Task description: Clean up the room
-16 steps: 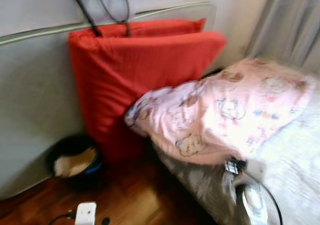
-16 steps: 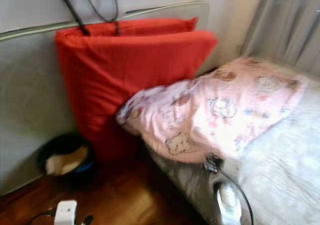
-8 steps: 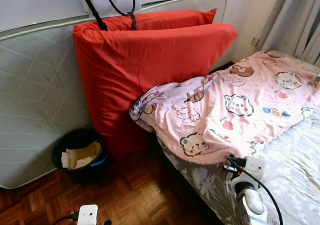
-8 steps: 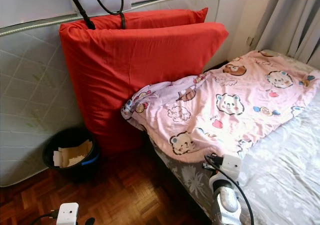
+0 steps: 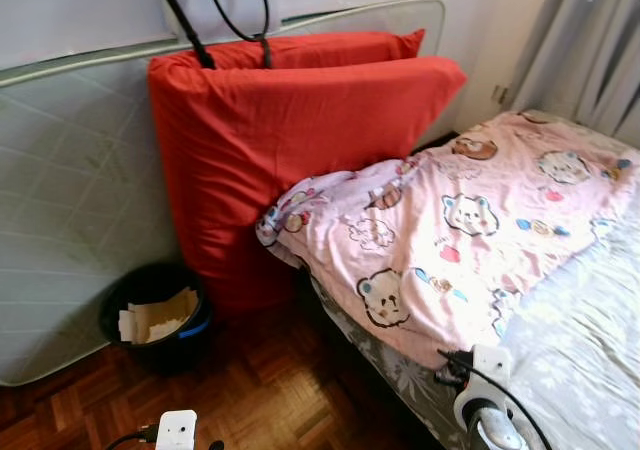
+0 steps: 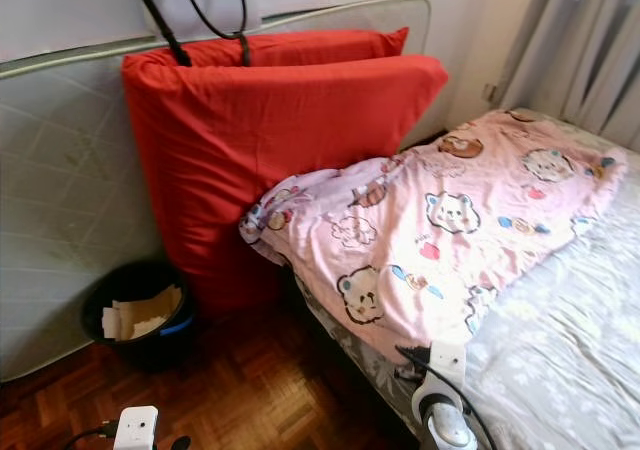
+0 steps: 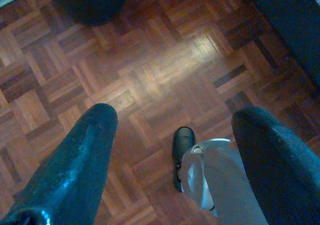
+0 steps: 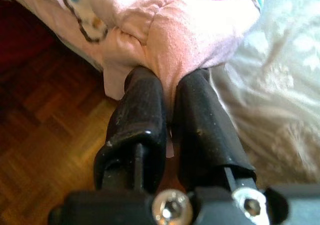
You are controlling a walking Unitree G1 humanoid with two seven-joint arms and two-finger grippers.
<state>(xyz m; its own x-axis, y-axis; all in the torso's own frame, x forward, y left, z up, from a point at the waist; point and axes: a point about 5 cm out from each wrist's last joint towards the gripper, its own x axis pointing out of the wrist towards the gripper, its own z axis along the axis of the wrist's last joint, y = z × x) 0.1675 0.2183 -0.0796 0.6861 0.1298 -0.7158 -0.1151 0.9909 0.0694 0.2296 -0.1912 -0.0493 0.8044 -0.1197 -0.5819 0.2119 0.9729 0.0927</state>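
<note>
My right gripper (image 8: 170, 100), lower right of the frame, pinches the hem of the pink bear-print blanket (image 5: 450, 240); that hem now lies lower across the grey floral bed (image 5: 590, 340) than half a second ago, so spreading proceeds. My left gripper (image 7: 175, 150) hangs spread over parquet. Beyond, red cushions (image 5: 290, 140) lean upright.

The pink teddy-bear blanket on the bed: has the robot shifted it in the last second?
Yes. The pink teddy-bear blanket has been drawn down toward the bed's near edge by the right gripper, shut on its hem, judged against the red pillows.
</note>
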